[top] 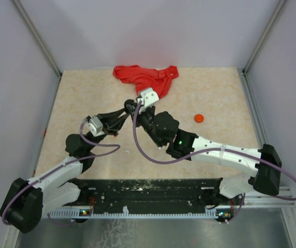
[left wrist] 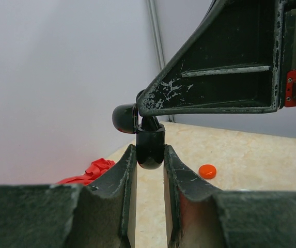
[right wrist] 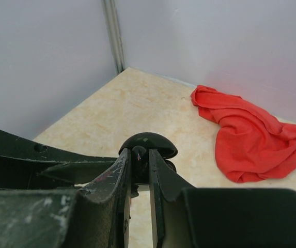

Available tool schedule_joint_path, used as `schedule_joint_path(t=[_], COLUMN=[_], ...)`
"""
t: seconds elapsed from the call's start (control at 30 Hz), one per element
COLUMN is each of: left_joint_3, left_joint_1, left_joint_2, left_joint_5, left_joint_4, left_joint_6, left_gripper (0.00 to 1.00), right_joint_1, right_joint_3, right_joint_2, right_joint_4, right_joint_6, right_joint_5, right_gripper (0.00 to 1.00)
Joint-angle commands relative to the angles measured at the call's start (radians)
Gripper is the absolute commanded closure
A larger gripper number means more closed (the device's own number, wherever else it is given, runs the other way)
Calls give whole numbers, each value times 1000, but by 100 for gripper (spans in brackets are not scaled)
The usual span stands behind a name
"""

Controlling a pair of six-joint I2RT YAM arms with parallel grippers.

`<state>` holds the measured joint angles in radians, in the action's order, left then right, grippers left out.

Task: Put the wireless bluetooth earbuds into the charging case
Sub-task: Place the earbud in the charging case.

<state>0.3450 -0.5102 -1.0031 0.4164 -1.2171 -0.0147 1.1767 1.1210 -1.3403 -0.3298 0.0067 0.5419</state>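
Observation:
My left gripper [top: 124, 112] [left wrist: 150, 156] is shut on a small black charging case [left wrist: 151, 146], held above the table with its domed lid [left wrist: 124, 118] swung open. My right gripper [top: 136, 106] [right wrist: 140, 164] meets it from the far side, shut on a glossy black earbud [right wrist: 140, 158] right at the case's opening, under the lid [right wrist: 149, 140]. In the left wrist view the right gripper's fingers [left wrist: 215, 77] hide the opening, so I cannot tell how deep the earbud sits. No other black earbud shows.
A red cloth [top: 145, 77] [right wrist: 251, 139] lies crumpled at the table's far edge. A small red round piece [top: 199, 118] [left wrist: 207, 170] lies on the table to the right of the grippers. A tiny white speck [top: 127, 151] lies near the front.

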Motion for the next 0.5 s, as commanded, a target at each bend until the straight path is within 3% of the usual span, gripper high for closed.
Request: schedule_joint_path(t=[0.0,0.47], left_joint_3=[11,21], left_joint_1=[-4,-8], left_joint_2=[26,33], left_joint_5=[-47,-52], left_joint_4=[-8,26], left_joint_6=[32,58], left_gripper=[99,99], right_joint_1=[12,13], right_joint_3=[13,14], right_joint_2=[15,-2], right_joint_4=[-21,-10], right_joint_6=[-21,-30], right_joint_5=[22,-28], right_gripper=[96,95])
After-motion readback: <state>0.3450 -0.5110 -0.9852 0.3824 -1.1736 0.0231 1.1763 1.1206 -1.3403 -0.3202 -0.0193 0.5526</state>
